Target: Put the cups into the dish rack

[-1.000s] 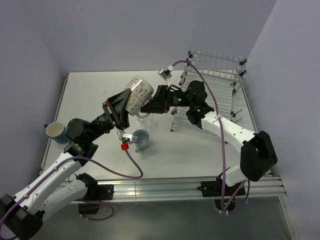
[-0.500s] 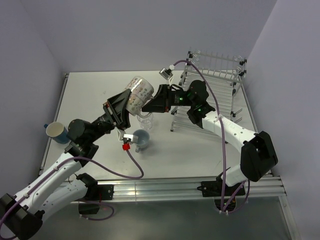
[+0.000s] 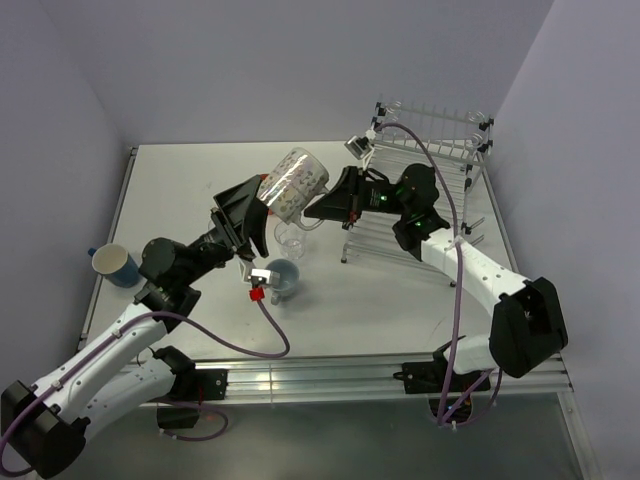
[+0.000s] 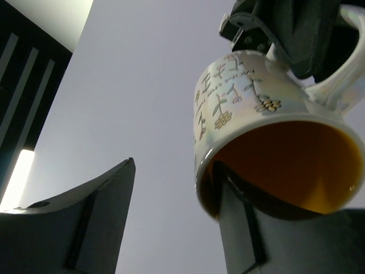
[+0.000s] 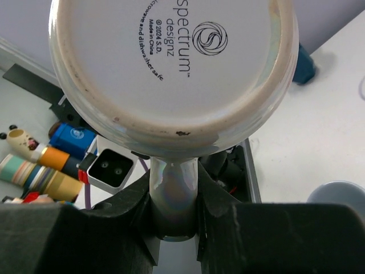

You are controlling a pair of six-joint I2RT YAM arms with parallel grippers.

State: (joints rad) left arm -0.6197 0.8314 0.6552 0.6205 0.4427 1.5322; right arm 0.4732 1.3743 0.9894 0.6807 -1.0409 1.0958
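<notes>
**White mug in the air between both arms, clamped by the right**

I see the white mug held up off the table, tilted, just left of the rack and not touching it. The right gripper has it: in the right wrist view its 2 fingers are closed narrow on the handle, and the mug's flat base fills the view above them, printed "spectrum designz".

The left gripper sits just below and left of the mug with its jaws wide. In the left wrist view, 1 finger reaches up to the orange-lined mouth of the mug and overlaps the rim, while the other finger stands well apart to the side with only wall behind it. I cannot tell whether the near finger actually touches the rim or the inside.

On the table I count at least 4 more cups, 3 of them clearly in view. A tumbler stands upright right under the raised mug. A grey-blue cup stands just in front of it, mouth up. A blue mug is at the far left edge, well apart from the others. All 3 are outside the rack.
</notes>
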